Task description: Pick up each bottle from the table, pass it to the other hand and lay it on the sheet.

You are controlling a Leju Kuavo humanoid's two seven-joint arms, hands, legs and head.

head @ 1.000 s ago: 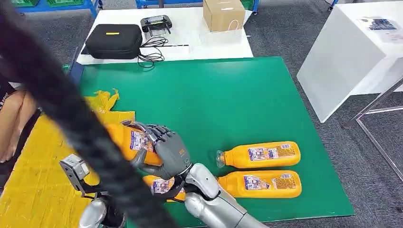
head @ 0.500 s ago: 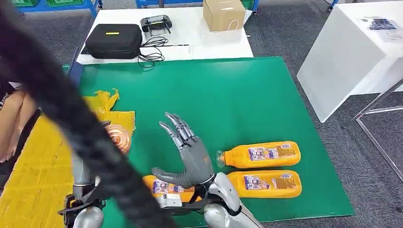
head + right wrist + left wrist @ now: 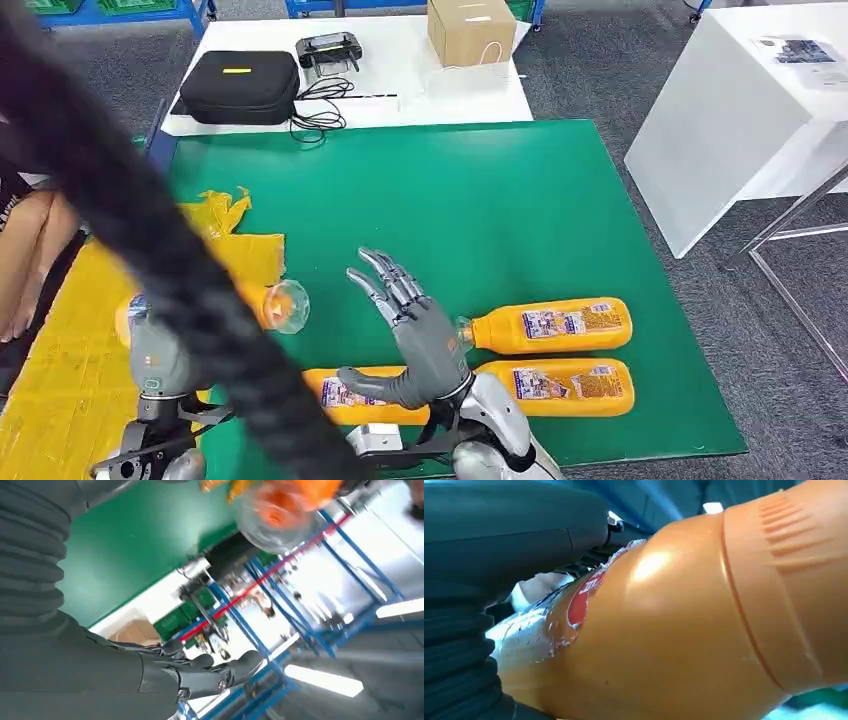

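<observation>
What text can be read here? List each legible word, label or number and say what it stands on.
No text reads clearly.
Labels on the three orange plastic bottles lying on the green mat: print too small.
Red-and-white label on the orange bottle held in the left hand: blurred, unreadable.
Printed sheet on the white side table: too small.
Yellow tag on the black zip case: no readable text.

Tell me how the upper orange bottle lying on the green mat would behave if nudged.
The upper orange bottle lies on its side and looks rounded, so it would probably roll across the green mat. Its glossy plastic may be slippery. It looks full, so likely fairly heavy.
</observation>
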